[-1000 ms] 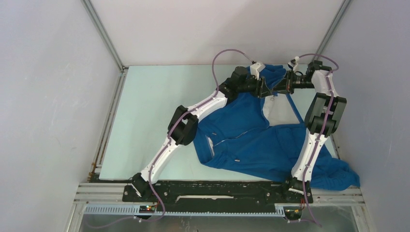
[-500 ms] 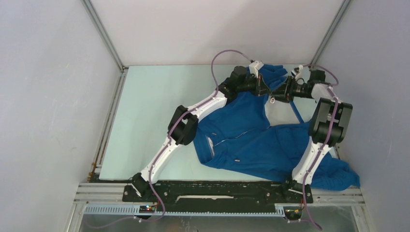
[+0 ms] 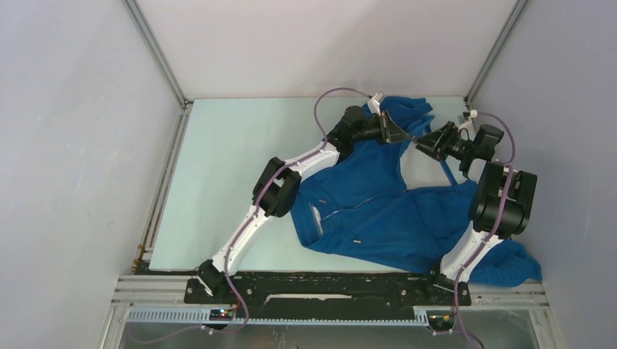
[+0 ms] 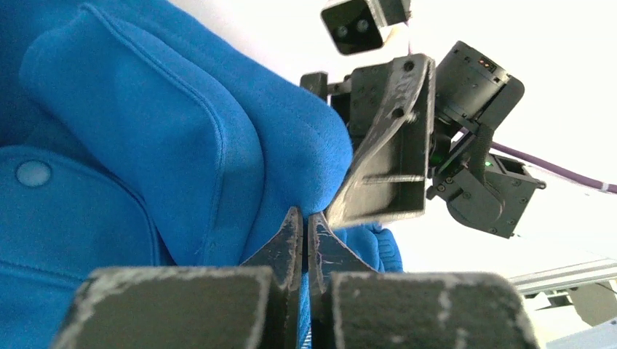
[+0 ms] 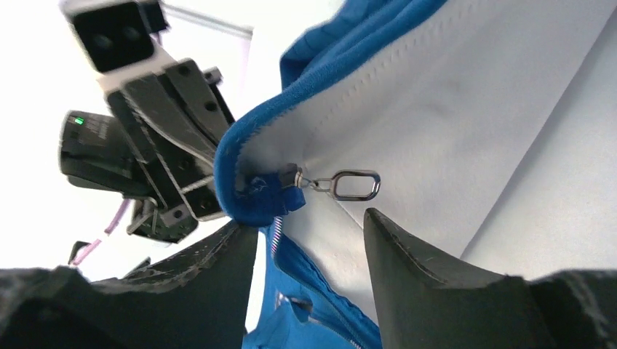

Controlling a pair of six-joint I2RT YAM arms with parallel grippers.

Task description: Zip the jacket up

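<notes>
At the back, 1 jacket (image 3: 378,211), left gripper (image 4: 302,218) pinching its edge, right gripper (image 5: 309,222) spread beside 1 zipper pull (image 5: 354,185)

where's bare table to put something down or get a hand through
Free: the left half of the table, between the left wall and the left arm, back to the far wall. Crowded: the right half, where the jacket spreads and the left gripper, shut on it, faces the open right gripper.
</notes>
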